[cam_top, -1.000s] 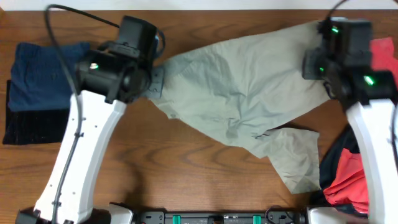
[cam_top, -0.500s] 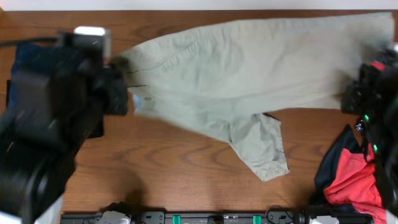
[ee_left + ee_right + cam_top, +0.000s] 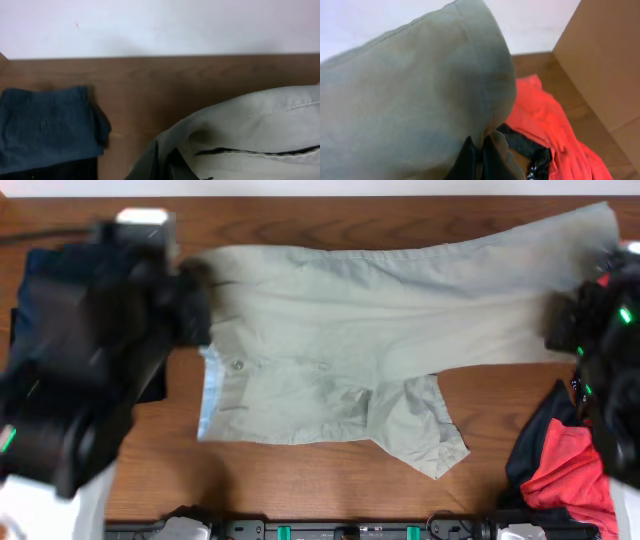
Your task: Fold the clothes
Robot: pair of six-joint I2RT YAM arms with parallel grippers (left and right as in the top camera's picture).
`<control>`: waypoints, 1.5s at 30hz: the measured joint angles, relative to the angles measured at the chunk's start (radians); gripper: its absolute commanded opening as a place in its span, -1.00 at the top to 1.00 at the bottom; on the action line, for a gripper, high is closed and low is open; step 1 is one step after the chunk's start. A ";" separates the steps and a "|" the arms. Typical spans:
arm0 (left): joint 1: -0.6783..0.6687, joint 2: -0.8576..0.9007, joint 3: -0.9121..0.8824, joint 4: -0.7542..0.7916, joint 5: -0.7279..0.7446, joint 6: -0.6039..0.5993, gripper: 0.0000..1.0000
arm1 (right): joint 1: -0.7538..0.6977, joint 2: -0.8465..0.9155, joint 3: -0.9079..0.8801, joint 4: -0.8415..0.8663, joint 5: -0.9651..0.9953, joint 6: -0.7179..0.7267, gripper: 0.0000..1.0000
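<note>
The pale khaki-green garment [image 3: 380, 330] is stretched out above the table, its waistband with button at the left and one leg folded under at the lower middle. My left gripper [image 3: 195, 315] is shut on its left waistband edge; the left wrist view shows the fabric [image 3: 250, 130] pinched between the fingers [image 3: 167, 162]. My right gripper [image 3: 565, 330] is shut on the garment's right end, and the cloth [image 3: 410, 100] drapes over the fingers [image 3: 480, 155] in the right wrist view.
A folded navy garment [image 3: 60, 280] over a black one lies at the left, also in the left wrist view [image 3: 45, 125]. A red and black pile [image 3: 560, 470] sits at the lower right, also in the right wrist view [image 3: 545, 125]. A cardboard box [image 3: 605, 65] stands to the right.
Both arms have pulled apart and stretched the bunched garment flat. The waistband end hangs from the left gripper above the table, and both arms sit higher.
</note>
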 measured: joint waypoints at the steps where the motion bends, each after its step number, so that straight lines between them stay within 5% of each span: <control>1: 0.000 0.041 0.000 0.008 0.000 0.000 0.88 | 0.000 0.032 0.000 0.005 0.002 0.000 0.98; 12: 0.042 0.425 -0.002 0.254 -0.021 0.042 0.87 | 0.000 0.429 0.000 0.272 -0.001 0.000 0.92; 13: 0.053 0.450 -0.002 0.290 -0.024 0.045 0.88 | 0.000 0.470 0.000 0.320 -0.002 0.003 0.74; 15: 0.085 0.509 -0.003 0.368 -0.027 0.050 0.75 | -0.002 0.558 0.000 0.441 -0.006 0.006 -0.11; 17: 0.116 0.560 -0.003 0.446 -0.031 0.055 -0.15 | -0.003 0.631 0.001 0.547 -0.016 0.007 -0.66; 19: 0.153 0.613 -0.003 0.494 -0.035 0.037 -0.72 | -0.007 0.693 0.000 0.609 -0.043 0.007 -0.99; 22: 0.198 0.673 -0.003 0.474 -0.030 0.010 -0.99 | -0.016 0.739 0.000 0.602 -0.093 0.007 -0.99; 29: 0.237 0.722 -0.004 0.257 0.010 -0.009 -0.96 | -0.027 0.724 0.003 0.315 -0.153 0.007 -0.99; 38: 0.235 0.721 -0.010 -0.113 0.135 -0.023 -0.96 | -0.027 0.702 -0.006 -0.262 -0.363 0.011 -0.69; 45: 0.235 0.721 -0.084 -0.150 0.164 -0.026 -0.96 | -0.026 0.695 -0.087 -0.328 -0.458 0.010 -0.63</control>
